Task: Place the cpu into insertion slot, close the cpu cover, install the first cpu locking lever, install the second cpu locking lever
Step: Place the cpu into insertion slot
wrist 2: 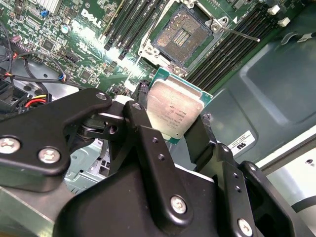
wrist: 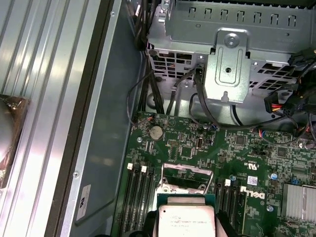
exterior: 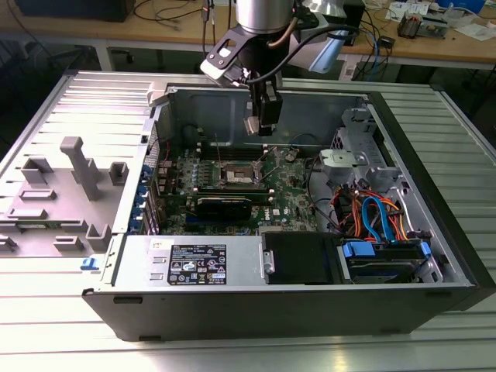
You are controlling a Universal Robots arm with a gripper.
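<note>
1. Ribbed pale metal forms the table (exterior: 232, 356). An open black tower case (exterior: 294, 310) lies on its side on it. At the case's near edge sits a smooth silver power-supply box (exterior: 194, 262) with a printed label.
2. Glossy orange and blue cables (exterior: 372, 217) tangle toward the exterior view's right. Beyond them is a perforated, folded sheet-metal drive cage (exterior: 349, 163).
3. On the case floor lies the green circuit board (exterior: 287, 205), matte and studded with tiny components. It carries long narrow black memory slots (wrist 2: 133, 19).
4. The insertion slot (wrist 2: 181, 37) is a small square socket set into that board. Its dark centre shows a fine grid of contacts inside a bright silvery rim, and it lies uncovered.
5. The cpu cover (wrist: 187, 170) is a thin silvery frame with a large window. It appears tipped up off the socket, just beyond the chip in the first wrist view. A thin wire lever (wrist 2: 237, 33) stands beside the socket rim.
6. The gripper (wrist 2: 173, 106) hangs above the board. Its matte black, screw-fastened fingers (wrist 2: 143, 128) are clamped on opposite edges of the cpu (wrist 2: 175, 98).
7. The chip is a small flat square with a dull silver lid bearing faint print and a green edge. It is held tilted in the air near the socket, apart from it and not seated.
8. Grey plastic fixtures (exterior: 77, 170) stand on the table at the exterior view's left.
9. Wooden benches (exterior: 434, 43) strewn with wires close the background.
</note>
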